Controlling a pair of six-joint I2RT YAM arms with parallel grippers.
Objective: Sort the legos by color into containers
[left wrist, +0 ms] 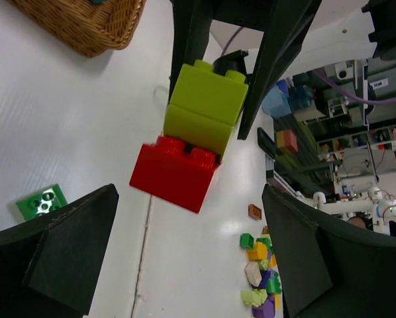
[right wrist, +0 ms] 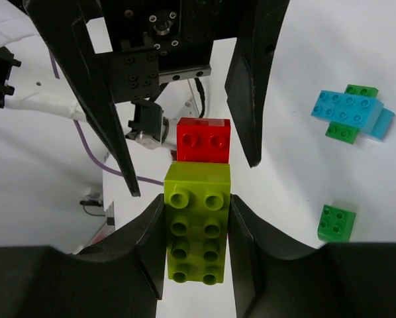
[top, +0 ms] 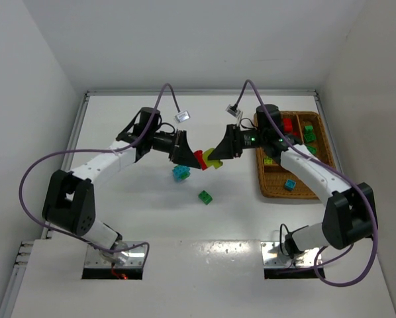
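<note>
My right gripper point(right wrist: 197, 213) is shut on a yellow-green lego point(right wrist: 197, 228) with a red lego point(right wrist: 203, 140) stuck to its far end. The pair hangs above mid-table, red lego point(top: 198, 159) toward the left arm. My left gripper point(top: 191, 159) faces it with jaws wide open. In the left wrist view the red lego point(left wrist: 175, 175) lies between the jaws of my left gripper point(left wrist: 191, 265), not touched. A cyan-blue lego on a green one point(top: 180, 172) and a single green lego point(top: 204, 197) lie on the table below. The wicker tray stands at the right.
The wicker tray holds red point(top: 287, 124), green point(top: 308, 132), yellow-green point(top: 269, 160) and cyan point(top: 289, 185) bricks in its compartments. Both arms meet over the middle of the white table. White walls close in the left, back and right.
</note>
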